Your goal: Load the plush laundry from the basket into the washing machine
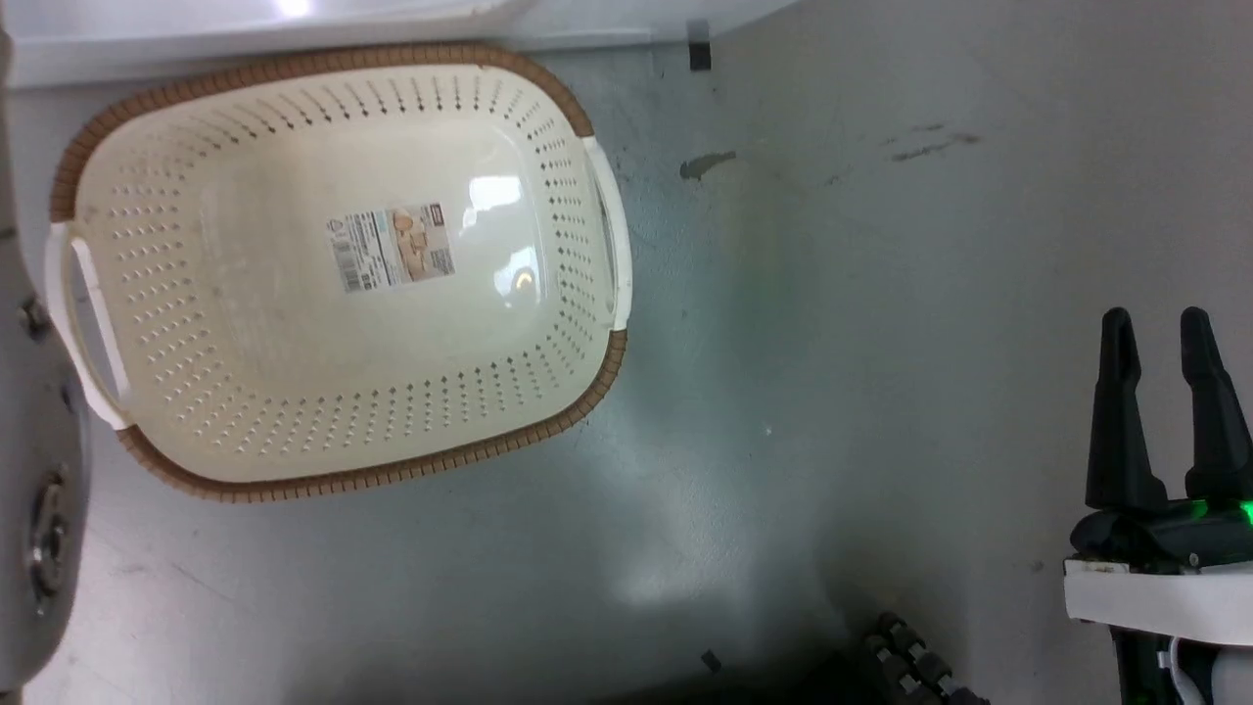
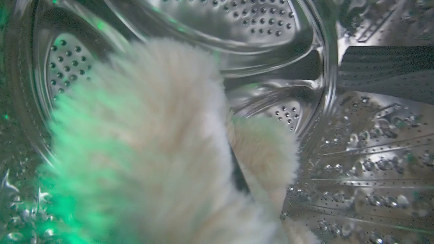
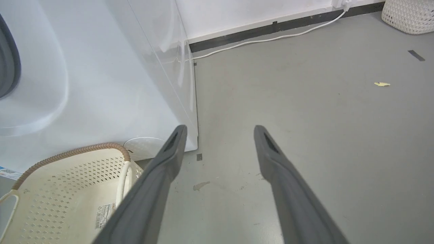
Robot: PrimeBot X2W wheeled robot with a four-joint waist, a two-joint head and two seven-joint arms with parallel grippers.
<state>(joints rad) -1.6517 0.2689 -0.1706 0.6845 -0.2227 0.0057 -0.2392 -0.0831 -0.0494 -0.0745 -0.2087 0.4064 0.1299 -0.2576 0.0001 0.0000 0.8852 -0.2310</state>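
The beige plush laundry [image 2: 152, 142] is inside the washing machine's perforated steel drum [image 2: 356, 152], close in front of the left wrist camera. My left gripper [image 2: 234, 159] is buried in its fur, shut on it, with one dark finger [image 2: 238, 173] showing. The cream basket [image 1: 333, 475] stands empty on the floor, its label sticker bare, beside the washing machine's white body [image 3: 101, 84]. My right gripper [image 1: 1165, 333] hangs open over bare floor to the right of the basket, holding nothing.
My pale left forearm [image 1: 29, 490] runs along the left edge of the head view. A white cable [image 3: 271, 39] lies along the wall, a white woven basket [image 3: 410, 15] stands far off, and a yellow scrap [image 3: 382, 84] lies on the grey floor.
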